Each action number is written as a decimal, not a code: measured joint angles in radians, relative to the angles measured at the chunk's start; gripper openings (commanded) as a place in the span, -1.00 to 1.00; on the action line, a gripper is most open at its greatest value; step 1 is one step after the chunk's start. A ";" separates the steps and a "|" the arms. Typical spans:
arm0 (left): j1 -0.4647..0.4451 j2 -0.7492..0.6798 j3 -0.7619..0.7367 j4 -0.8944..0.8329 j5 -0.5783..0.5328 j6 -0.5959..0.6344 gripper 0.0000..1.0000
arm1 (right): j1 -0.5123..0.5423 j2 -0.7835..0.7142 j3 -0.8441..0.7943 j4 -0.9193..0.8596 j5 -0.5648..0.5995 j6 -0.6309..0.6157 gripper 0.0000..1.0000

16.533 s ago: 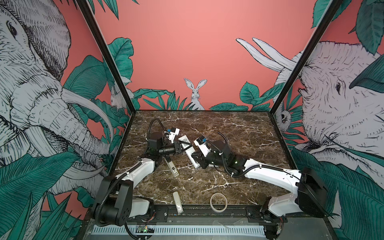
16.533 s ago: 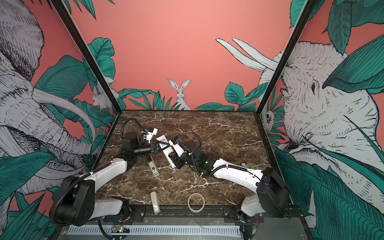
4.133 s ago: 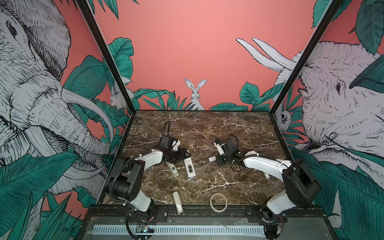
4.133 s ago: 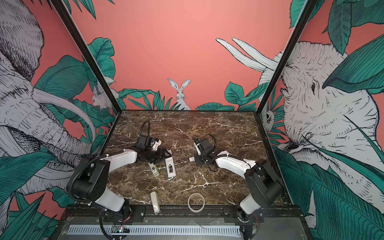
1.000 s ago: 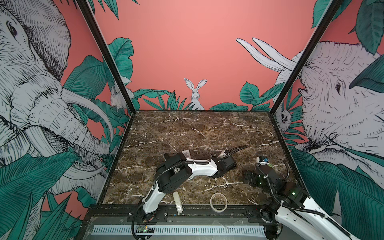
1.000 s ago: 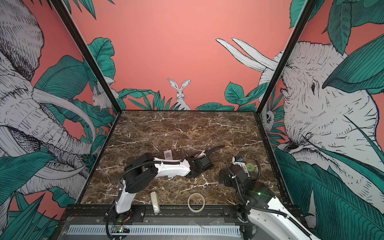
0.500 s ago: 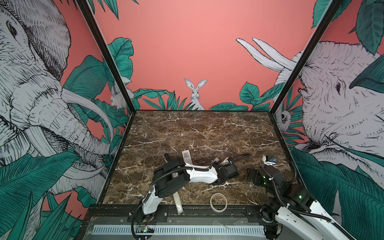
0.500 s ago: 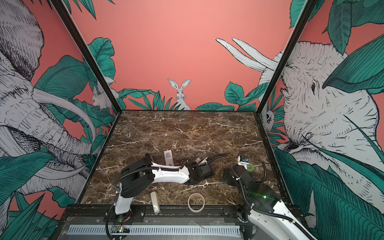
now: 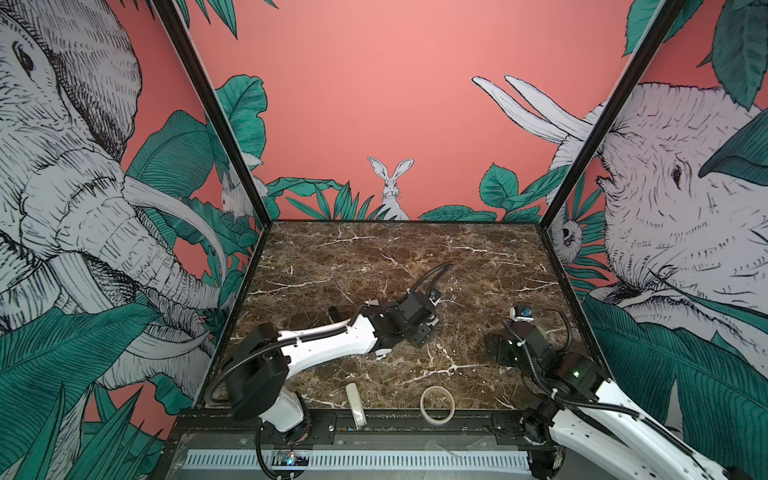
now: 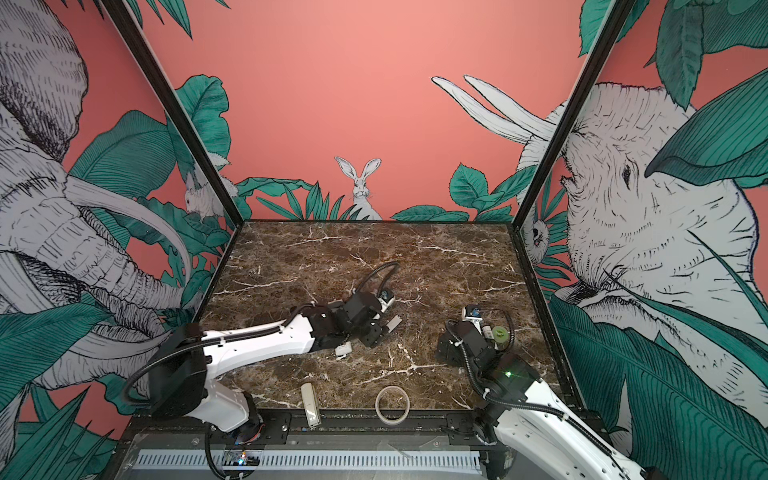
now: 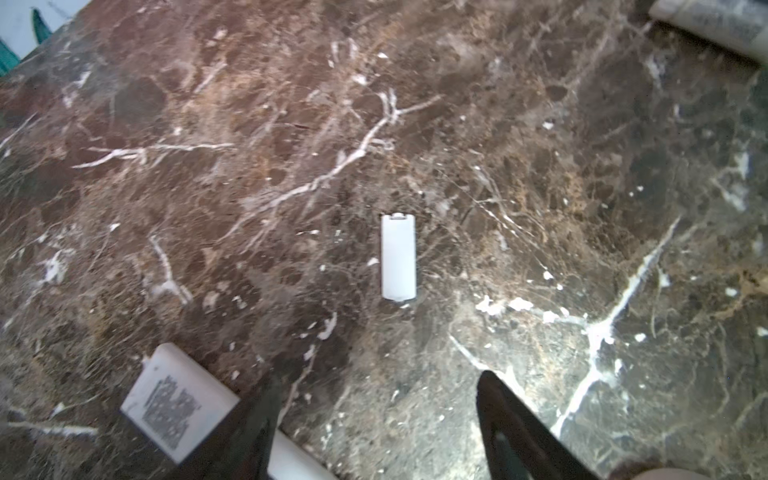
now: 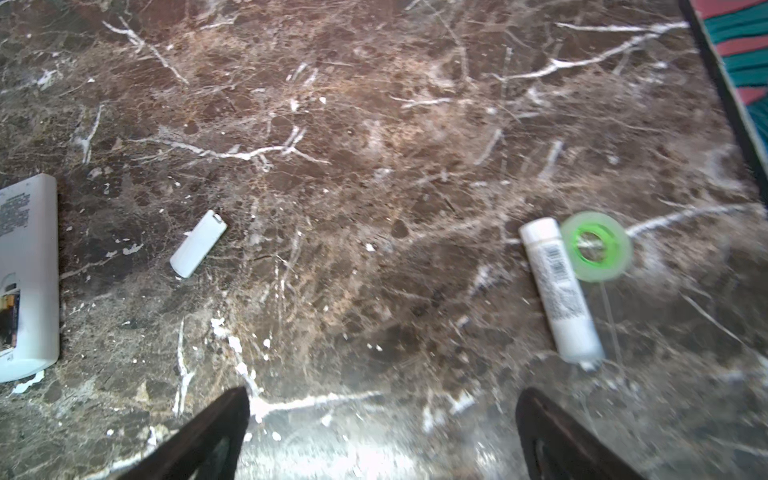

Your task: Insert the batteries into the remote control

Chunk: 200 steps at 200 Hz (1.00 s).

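My left jaws, shut a second ago, now stand apart and empty; my right jaws gape wide, empty too. The remote control (image 11: 178,403) lies face down on the table (image 11: 540,166) beside my left jaws, compartment open, its cover (image 11: 398,256) loose ahead: closing remains, I judge.

The remote control (image 12: 29,266) is cut off at the edge.

Table (image 12: 374,124) brown marble (white veins); remote control (image 12: 33,257) white; tape roll (image 12: 596,274) seemingly pale green.
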 measured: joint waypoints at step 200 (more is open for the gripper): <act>0.473 -0.556 -0.086 -0.365 0.494 -0.032 0.99 | 0.074 1.125 0.493 0.486 -0.298 -0.011 0.98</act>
